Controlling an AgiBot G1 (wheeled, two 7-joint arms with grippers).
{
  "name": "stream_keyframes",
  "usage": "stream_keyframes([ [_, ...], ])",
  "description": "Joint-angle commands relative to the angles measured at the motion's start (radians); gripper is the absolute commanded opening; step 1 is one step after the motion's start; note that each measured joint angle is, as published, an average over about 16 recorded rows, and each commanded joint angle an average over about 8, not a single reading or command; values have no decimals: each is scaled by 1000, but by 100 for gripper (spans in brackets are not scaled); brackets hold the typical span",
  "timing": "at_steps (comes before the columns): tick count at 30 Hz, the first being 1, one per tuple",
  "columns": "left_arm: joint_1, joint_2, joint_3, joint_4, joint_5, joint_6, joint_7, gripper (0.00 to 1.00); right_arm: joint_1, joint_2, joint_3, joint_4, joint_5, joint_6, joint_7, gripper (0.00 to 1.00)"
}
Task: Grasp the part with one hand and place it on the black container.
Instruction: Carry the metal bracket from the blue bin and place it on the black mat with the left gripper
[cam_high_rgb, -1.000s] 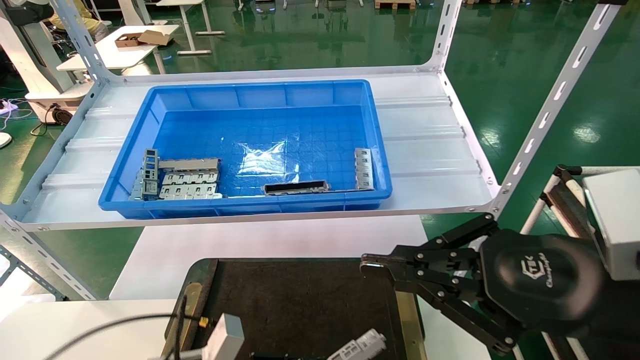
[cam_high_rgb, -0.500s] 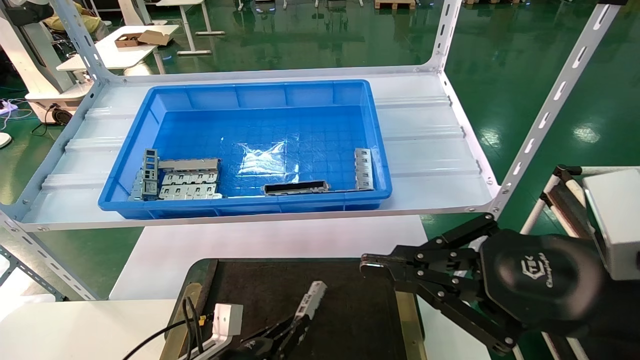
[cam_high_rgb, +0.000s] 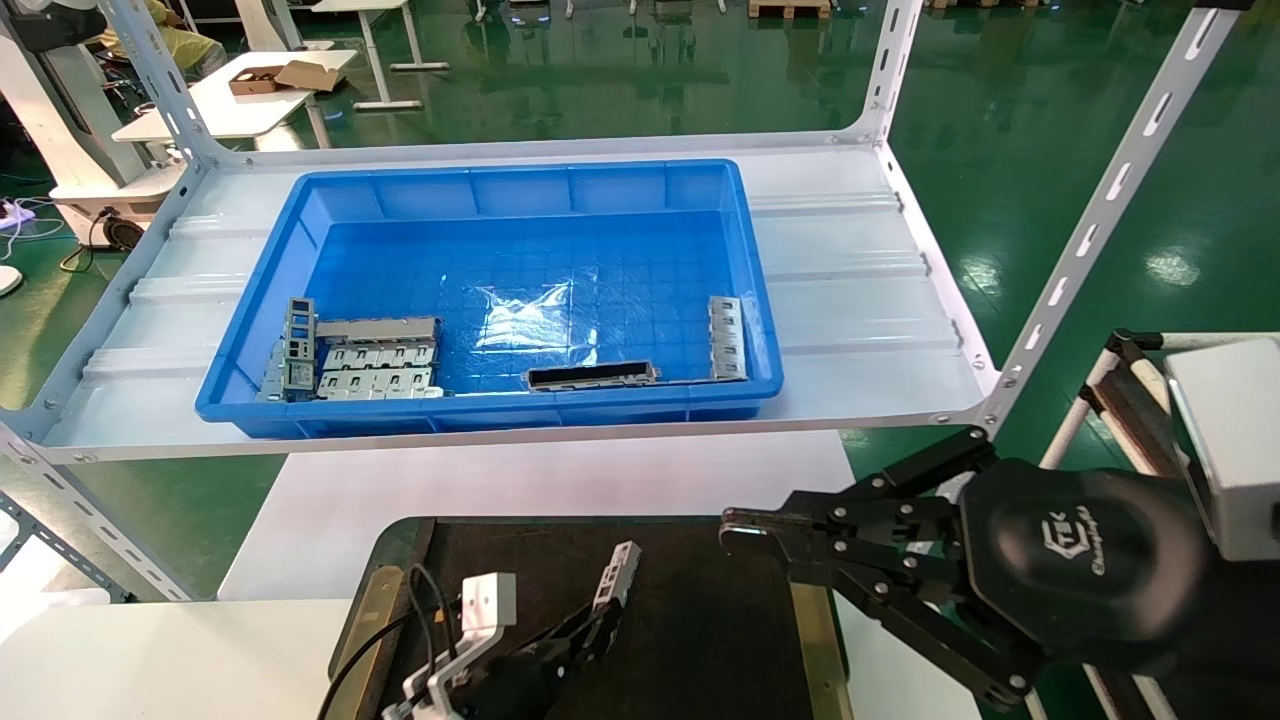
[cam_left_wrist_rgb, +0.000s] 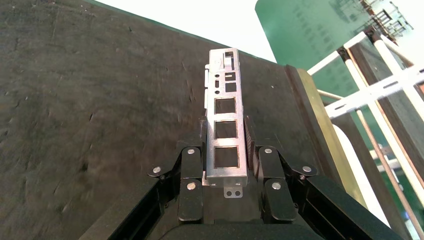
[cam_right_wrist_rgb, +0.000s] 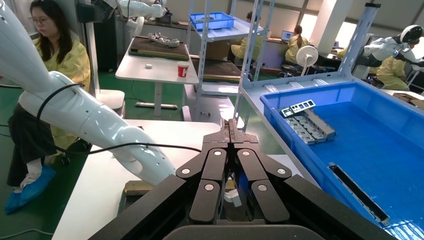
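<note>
The left gripper (cam_left_wrist_rgb: 226, 167) is clamped on the part (cam_left_wrist_rgb: 226, 117) — a slim silver-grey metal bar with a row of rectangular cut-outs — gripping it near one end, a finger (cam_left_wrist_rgb: 190, 172) on each long edge. In the head view the bar (cam_high_rgb: 616, 573) sticks forward and up out of the gripper (cam_high_rgb: 590, 630), over the black container (cam_high_rgb: 690, 620). The left wrist view shows the matte dark surface (cam_left_wrist_rgb: 90, 115) under the bar, but whether the free end touches the tray or hangs just above it cannot be judged from these angles.

The right gripper (cam_high_rgb: 735, 530) hangs over the container's right edge, beside the brass-olive strip (cam_high_rgb: 818, 625), with its fingers (cam_right_wrist_rgb: 229, 131) pressed together and gripping nothing.

Behind the tray, on the white shelf (cam_high_rgb: 860, 290), sits the blue plastic bin (cam_high_rgb: 520, 185). Inside it lie flat grey stamped plates (cam_high_rgb: 378, 357) at the left, a dark-slotted bar (cam_high_rgb: 592, 376) along the near wall, and another slim silver bar (cam_high_rgb: 727, 337) against the right wall.
</note>
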Motion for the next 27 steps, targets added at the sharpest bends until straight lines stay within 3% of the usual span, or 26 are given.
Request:
stream_keyframes([
  [1,-25,13,25,27,11,-19,-31,0,0,0,0,0,0,0,0,0],
  [16,-98,61,148,121,22,-119,-175,0,0,0,-1,0,1,0,-1,0],
  [17,-100,62,155,124,21,-124,-181,2,0,0,-1,0,1,0,-1,3],
  [19,-104,63,170,130,18,-134,-194,17,0,0,-1,0,1,1,-1,21],
  [24,-112,64,203,135,9,-159,-222,80,0,1,-1,0,1,1,-1,84],
  [26,-114,65,216,136,5,-169,-231,97,0,1,-2,0,1,1,-1,99],
  [27,-116,65,222,136,3,-173,-235,100,0,1,-2,0,1,1,-1,100],
])
